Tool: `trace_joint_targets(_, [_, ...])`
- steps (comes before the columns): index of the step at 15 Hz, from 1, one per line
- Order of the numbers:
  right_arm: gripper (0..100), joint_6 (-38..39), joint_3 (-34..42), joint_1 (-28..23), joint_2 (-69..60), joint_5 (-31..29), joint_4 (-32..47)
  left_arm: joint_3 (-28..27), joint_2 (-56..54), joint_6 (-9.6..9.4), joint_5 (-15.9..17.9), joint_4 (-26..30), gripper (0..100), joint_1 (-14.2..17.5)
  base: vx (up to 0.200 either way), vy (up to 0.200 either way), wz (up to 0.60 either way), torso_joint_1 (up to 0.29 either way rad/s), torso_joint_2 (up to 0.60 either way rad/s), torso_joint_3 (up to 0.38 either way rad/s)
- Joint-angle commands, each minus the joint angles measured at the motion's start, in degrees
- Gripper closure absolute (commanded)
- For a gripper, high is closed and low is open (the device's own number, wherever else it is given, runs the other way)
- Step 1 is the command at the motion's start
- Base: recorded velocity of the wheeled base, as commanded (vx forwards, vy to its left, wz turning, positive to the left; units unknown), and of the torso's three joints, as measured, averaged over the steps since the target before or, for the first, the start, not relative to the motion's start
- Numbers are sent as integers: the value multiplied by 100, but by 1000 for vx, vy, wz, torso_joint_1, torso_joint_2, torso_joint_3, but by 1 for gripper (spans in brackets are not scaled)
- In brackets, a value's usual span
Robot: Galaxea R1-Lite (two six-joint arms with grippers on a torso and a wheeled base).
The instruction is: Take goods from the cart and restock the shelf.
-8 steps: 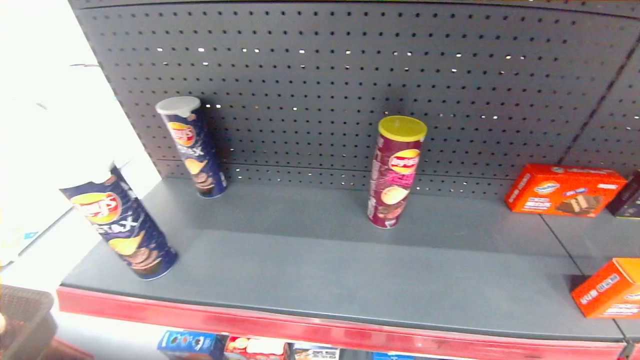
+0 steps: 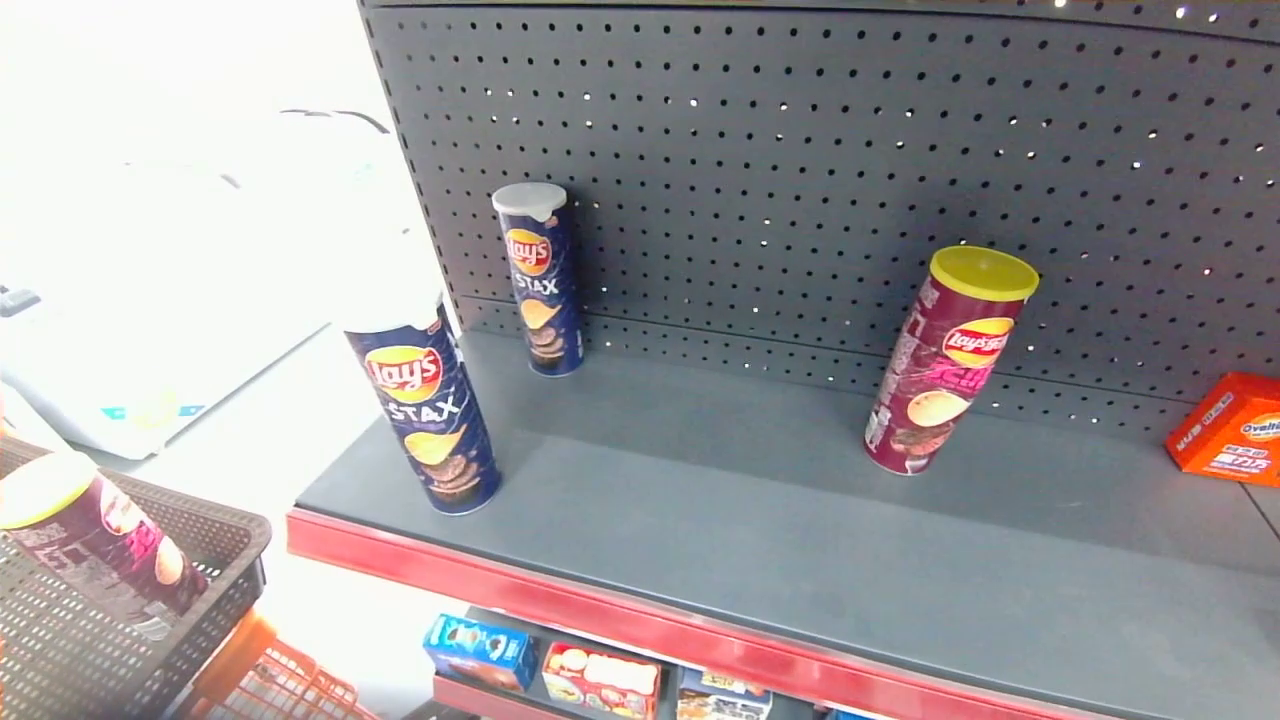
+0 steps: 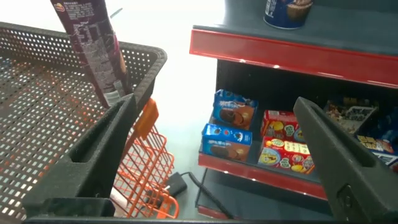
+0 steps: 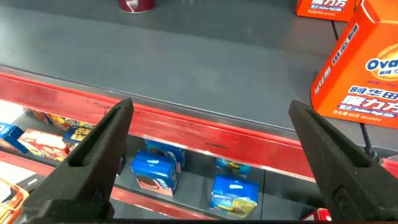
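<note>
On the dark grey shelf (image 2: 800, 560) stand two blue chip cans, one at the front left corner (image 2: 430, 410) and one at the back (image 2: 540, 280). A maroon chip can with a yellow lid (image 2: 940, 370) stands further right. Another maroon can (image 2: 90, 540) leans in the cart's dark mesh basket (image 2: 235, 545), left of the shelf. My left gripper (image 3: 217, 162) is open, low beside the basket (image 3: 37, 112), with that can (image 3: 93, 50) beyond one finger. My right gripper (image 4: 211, 155) is open before the shelf's red front edge (image 4: 186, 124), holding nothing.
Orange boxes sit at the shelf's right end (image 2: 1225, 430), one close to my right gripper (image 4: 367, 68). Small blue and red boxes (image 2: 590, 680) fill the lower shelf. The cart's orange frame (image 3: 149, 155) lies under the basket. The shelf's middle front is bare.
The head camera has turned left, so the shelf shifted right in view and the cart basket with the maroon can came in. The cans on the shelf stand as before.
</note>
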State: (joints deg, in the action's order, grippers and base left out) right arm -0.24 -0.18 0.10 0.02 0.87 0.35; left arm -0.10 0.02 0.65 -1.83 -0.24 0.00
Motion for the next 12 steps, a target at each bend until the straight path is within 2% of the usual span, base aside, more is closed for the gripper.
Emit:
trace_joint_targets(1, [0,-2,1,-1,-2,1,0,1,-2,6,-2,-2,0,0,0,0,0,0,0,0])
trace_joint_targets(12, [0,7,1,-1,-2,1,0,1,6,32,-19,-2,0,0,0,0,0,0,0,0])
